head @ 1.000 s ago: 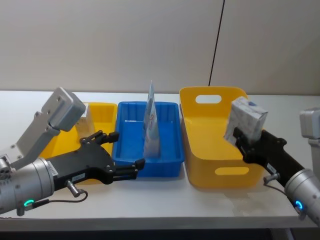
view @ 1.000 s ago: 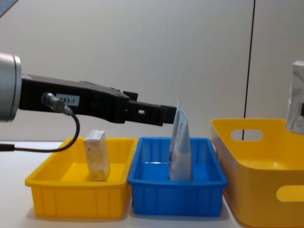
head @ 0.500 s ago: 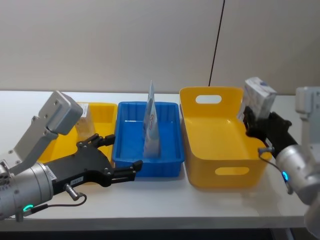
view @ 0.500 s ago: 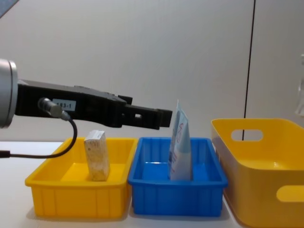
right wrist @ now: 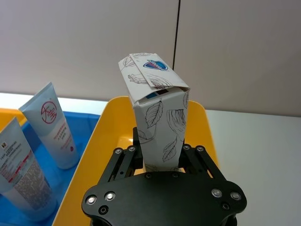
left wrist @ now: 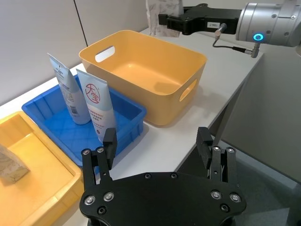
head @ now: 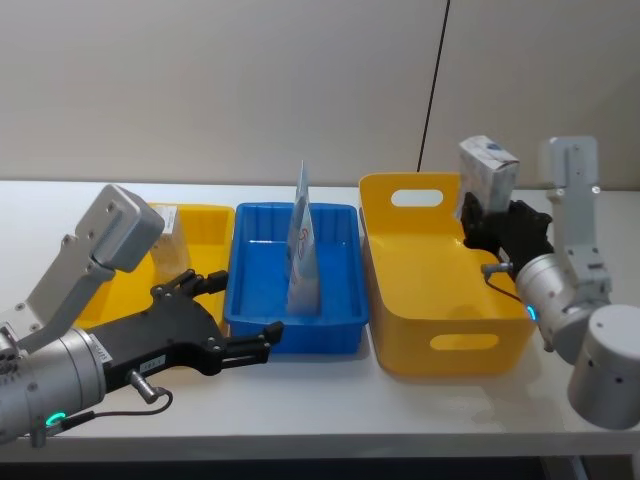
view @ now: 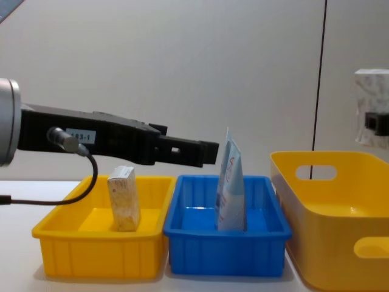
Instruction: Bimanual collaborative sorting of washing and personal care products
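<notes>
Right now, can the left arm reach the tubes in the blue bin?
Probably yes. The left gripper is open, near the tops of the pale blue tubes, which stand upright in the open blue bin; nothing lies between. The right gripper holds the grey carton elsewhere.

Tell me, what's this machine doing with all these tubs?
It is sorting toiletries into bins. The right gripper is shut on an upright pale grey carton printed with leaf outlines, held in the air near the far right corner of the tall yellow plastic bin. The left gripper hovers open in front of the shallow blue plastic bin, where two pale blue tapered tubes stand. A small tan mottled carton sits in the low yellow plastic tray on the left.
</notes>
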`<state>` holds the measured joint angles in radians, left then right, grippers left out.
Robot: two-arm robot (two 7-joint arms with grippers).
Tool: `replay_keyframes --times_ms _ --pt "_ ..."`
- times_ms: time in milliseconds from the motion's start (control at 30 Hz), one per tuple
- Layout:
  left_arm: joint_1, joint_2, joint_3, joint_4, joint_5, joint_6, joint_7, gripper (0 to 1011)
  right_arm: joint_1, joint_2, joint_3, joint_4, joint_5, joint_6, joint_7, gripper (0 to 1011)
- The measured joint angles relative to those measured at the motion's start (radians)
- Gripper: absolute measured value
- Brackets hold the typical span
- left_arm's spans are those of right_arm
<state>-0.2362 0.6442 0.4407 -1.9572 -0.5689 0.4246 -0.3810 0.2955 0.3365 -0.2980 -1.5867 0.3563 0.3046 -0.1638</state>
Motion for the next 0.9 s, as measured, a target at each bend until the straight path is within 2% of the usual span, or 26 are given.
replay_keyframes --times_ms 400,800,900 --pt "0.003 0.0 -0.001 -0.002 -0.001 0.001 0.004 1001 0.061 -0.01 -0.039 0.062 -0.036 0.067 0.014 332" --pt "0.004 0.0 -0.002 -0.003 -0.001 0.001 0.005 1001 0.086 -0.015 -0.055 0.092 -0.052 0.094 0.019 332" --pt "0.004 0.0 -0.002 -0.003 -0.001 0.001 0.006 1001 0.09 -0.017 -0.057 0.097 -0.054 0.098 0.02 384"
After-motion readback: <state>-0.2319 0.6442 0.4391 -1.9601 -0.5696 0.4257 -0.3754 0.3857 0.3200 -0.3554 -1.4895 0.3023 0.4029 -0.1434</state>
